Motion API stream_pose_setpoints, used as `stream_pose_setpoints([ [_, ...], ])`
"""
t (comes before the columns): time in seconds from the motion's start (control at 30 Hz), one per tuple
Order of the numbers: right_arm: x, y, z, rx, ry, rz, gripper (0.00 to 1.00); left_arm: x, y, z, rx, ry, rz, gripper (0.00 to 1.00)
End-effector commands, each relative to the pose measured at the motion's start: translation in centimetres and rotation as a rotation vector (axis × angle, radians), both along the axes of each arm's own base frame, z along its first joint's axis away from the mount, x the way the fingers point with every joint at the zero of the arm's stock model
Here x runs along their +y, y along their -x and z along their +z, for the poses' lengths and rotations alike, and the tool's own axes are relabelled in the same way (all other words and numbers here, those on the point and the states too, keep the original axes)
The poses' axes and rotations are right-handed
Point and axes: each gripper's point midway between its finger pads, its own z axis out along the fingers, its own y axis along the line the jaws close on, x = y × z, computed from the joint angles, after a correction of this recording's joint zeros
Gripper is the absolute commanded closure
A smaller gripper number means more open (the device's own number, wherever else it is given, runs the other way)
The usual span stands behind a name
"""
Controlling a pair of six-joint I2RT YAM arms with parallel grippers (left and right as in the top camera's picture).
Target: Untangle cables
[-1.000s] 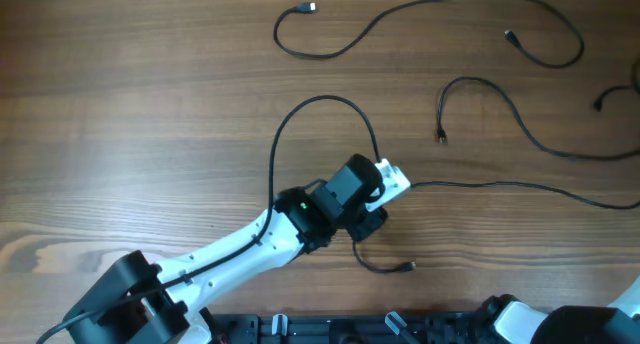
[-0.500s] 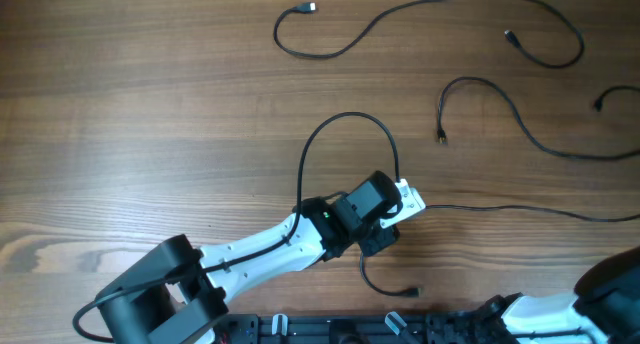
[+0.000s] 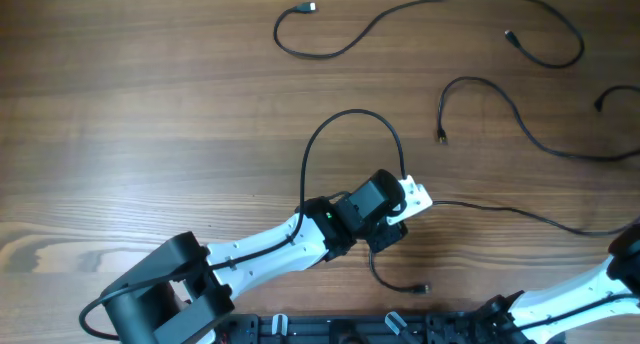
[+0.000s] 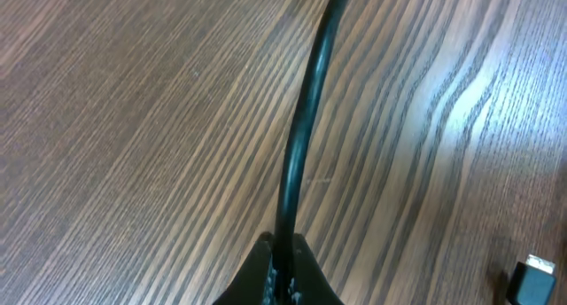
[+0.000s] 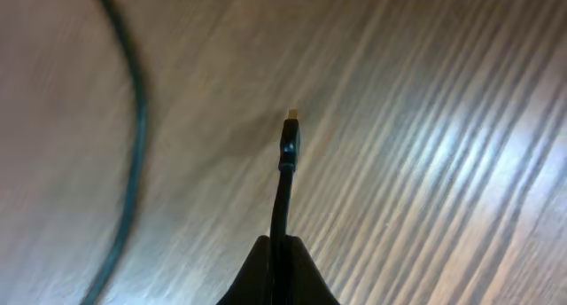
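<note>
The left gripper [image 3: 408, 197] sits further right than before, shut on the looped cable [image 3: 350, 111] to drag it clear; the right gripper [image 5: 276, 252] pinches a plug-ended cable [image 5: 283, 190].

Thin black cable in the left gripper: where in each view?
Overhead: thin black cable runs from the left gripper at centre toward the right edge.
Left wrist: cable up the middle, fingertips to top edge.
Right wrist: right gripper pinches a plug-ended cable; same one, cannot tell.
Shared landmark: wood-grain table.
</note>
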Motion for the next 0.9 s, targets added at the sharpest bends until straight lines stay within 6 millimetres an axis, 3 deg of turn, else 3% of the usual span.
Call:
stream_pose_setpoints([
  [0.0,-1.8,3.0,-1.7,0.101,0.022,-0.060,0.96,-0.1,0.3,-0.5,-0.001,-0.006,-0.020,0.96],
  [0.33,-3.6,7.7,-6.4,0.176,-0.053,-0.130,0.96,-0.6,-0.5,0.1,-0.036,0.023,-0.003,0.96],
  [0.47,-3.7,7.7,-7.3,0.184,-0.059,-0.119,0.96,-0.7,-0.6,0.3,-0.041,0.030,-0.003,0.75],
  [0.53,-3.8,7.6,-7.3,0.181,-0.054,-0.120,0.94,-0.7,-0.6,0.3,-0.040,0.030,-0.003,0.58],
  [0.57,-3.9,7.5,-7.3,0.179,-0.051,-0.120,0.86,-0.7,-0.6,0.3,-0.040,0.031,-0.003,0.51],
  [0.6,-4.0,7.5,-7.3,0.176,-0.048,-0.120,0.78,-0.7,-0.6,0.3,-0.040,0.030,-0.003,0.37],
  [0.63,-4.0,7.5,-7.3,0.176,-0.048,-0.120,0.63,-0.7,-0.6,0.3,-0.040,0.030,-0.003,0.28],
  [0.67,-3.9,7.4,-7.3,0.173,-0.050,-0.119,0.54,-0.7,-0.6,0.3,-0.040,0.030,-0.003,0.28],
  [0.7,-3.8,7.1,-7.4,0.156,-0.060,-0.114,0.36,-0.7,-0.6,0.3,-0.040,0.030,-0.003,0.28],
  [0.8,-3.6,6.3,-7.5,0.116,-0.078,-0.099,0.20,-0.7,-0.6,0.3,-0.033,0.033,0.006,0.25],
  [0.87,-3.7,6.2,-7.4,0.111,-0.074,-0.099,0.17,-0.8,-0.6,0.3,-0.016,0.041,0.026,0.12],
])
